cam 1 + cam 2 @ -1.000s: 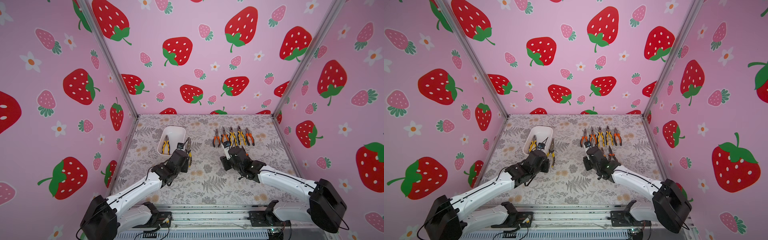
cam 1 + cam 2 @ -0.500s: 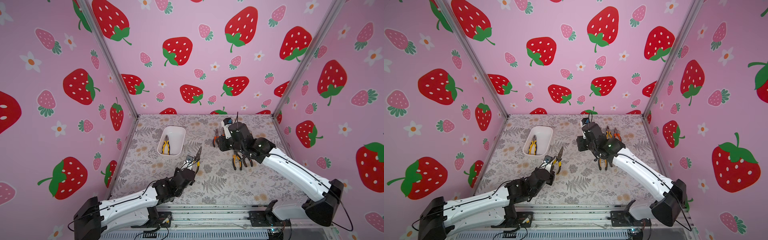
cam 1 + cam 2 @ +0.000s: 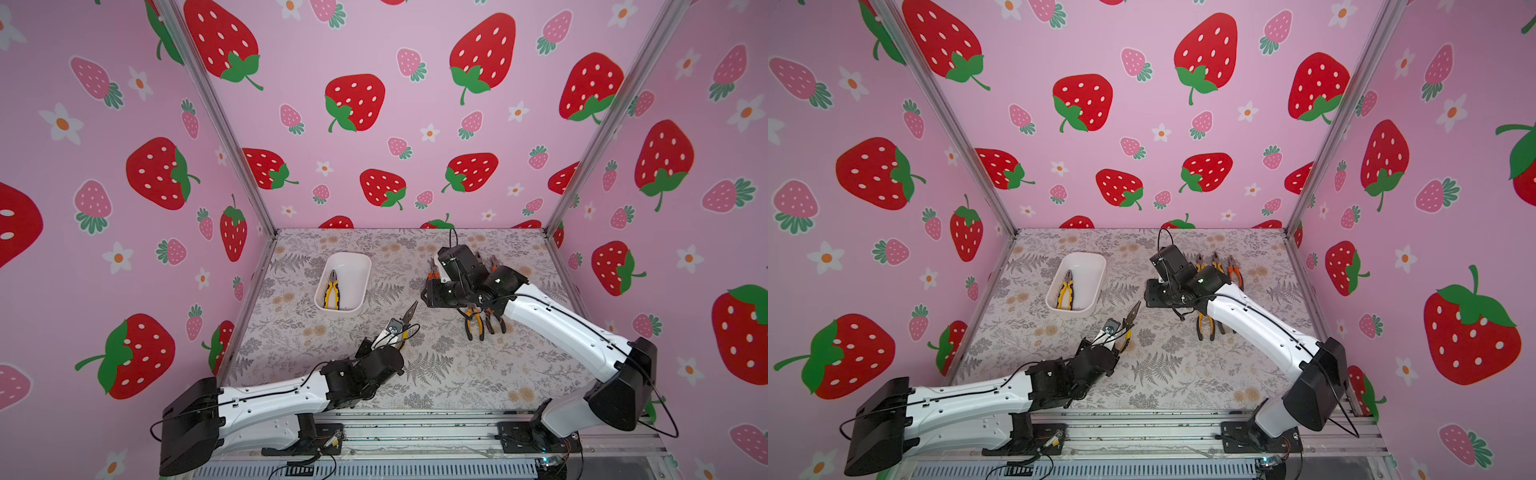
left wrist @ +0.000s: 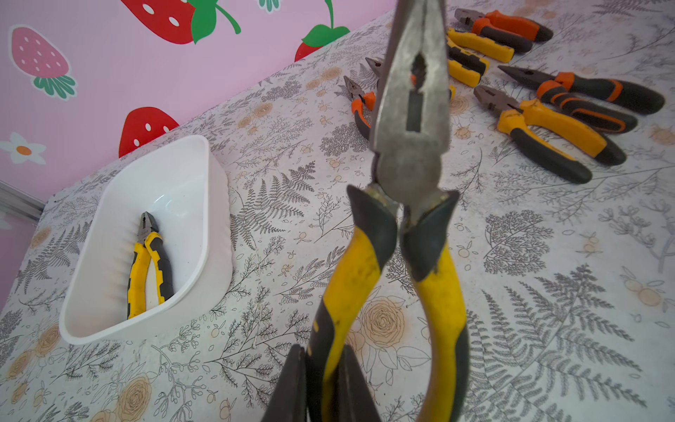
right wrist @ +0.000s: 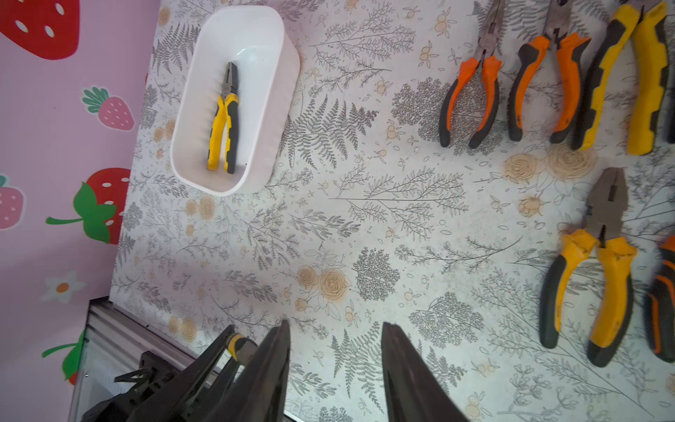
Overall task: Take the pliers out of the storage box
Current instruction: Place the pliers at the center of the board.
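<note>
left end effector (image 4: pixel 321 369): closed on the held pliers (image 4: pixel 409 120). It looked to us like a pinch on one yellow handle only, and the second handle hung free beside it.
held pliers: long-nose, off the worktop (image 3: pixel 457 374), nose up and aimed toward the right end effector (image 3: pixel 424 294). The tip was close to it in both top views; we couldn't judge the gap.
right end effector: fingers apart with nothing between them in the right wrist view. It hovered between the storage box (image 3: pixel 361 266) and the laid-out pliers (image 5: pixel 469 98).
risk, grip: a single-handle pinch could let the tool pivot or the free handle swing open, then slip and drop.
risk, arms: we judged a nose-to-finger strike possible if either arm advanced without clearing the other.
storage box: upright on the worktop. The last pliers (image 3: pixel 331 293) lay flat inside, close to one long wall, nose toward the far end.
risk, box: light tub with low walls. A finger catching the wall could drag or tip it instead of seating on the handles.
laid-out pliers: two rows, tightly spaced. Setting another down there could knock its neighbours out of line.
</note>
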Controlling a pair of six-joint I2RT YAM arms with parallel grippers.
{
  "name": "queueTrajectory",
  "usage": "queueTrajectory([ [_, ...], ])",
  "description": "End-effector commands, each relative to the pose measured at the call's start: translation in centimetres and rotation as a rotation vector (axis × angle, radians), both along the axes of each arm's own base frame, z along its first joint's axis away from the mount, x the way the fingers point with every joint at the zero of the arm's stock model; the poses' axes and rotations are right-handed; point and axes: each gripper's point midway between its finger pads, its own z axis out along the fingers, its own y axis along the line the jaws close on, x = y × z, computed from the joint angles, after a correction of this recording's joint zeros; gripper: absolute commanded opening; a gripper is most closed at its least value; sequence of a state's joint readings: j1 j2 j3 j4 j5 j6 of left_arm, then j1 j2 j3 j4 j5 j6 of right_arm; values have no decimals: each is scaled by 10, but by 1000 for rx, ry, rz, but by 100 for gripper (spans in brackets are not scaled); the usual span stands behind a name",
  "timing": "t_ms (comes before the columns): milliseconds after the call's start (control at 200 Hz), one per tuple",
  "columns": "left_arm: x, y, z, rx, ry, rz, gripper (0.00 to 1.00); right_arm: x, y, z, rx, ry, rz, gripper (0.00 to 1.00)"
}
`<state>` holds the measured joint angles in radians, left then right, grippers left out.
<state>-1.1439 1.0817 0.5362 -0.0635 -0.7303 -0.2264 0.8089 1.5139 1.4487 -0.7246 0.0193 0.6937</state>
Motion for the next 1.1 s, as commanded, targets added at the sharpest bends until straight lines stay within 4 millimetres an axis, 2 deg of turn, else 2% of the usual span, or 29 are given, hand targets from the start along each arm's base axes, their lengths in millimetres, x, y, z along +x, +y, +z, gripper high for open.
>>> queueTrajectory([
  [0,8,-12,31,-65,-65,16,0,-6,18,1,92,66,-2,46],
  [185,10,-19,29,-28,-61,11,0,-7,24,8,144,77,-11,46],
  [635,13,-21,27,3,-65,36,0,-21,39,-28,118,172,3,45],
  [970,21,-15,28,60,-80,122,0,-33,42,-38,128,202,-33,42],
  [1095,22,-19,28,88,-90,130,0,-34,40,-41,129,207,-58,41],
])
